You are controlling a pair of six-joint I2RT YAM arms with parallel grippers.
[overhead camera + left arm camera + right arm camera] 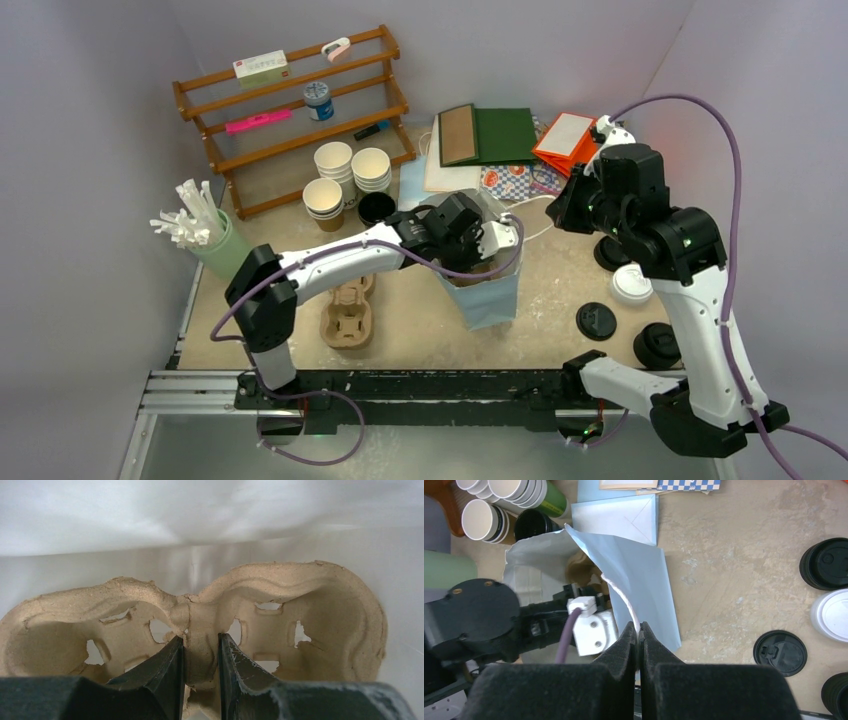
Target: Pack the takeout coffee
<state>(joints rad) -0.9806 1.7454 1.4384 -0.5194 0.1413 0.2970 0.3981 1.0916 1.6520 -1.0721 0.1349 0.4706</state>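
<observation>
Left gripper (200,640): mine, reaching inside the pale blue paper bag (495,300), jaws narrowly closed on the central ridge of a pulp cup carrier (295,587). Right gripper (639,628): mine, pinching the bag's white cord handle, fingers pressed fully together. White lids (632,285): stacked on the tabletop (560,270), right of the bag and apart from it, among black lids.
</observation>
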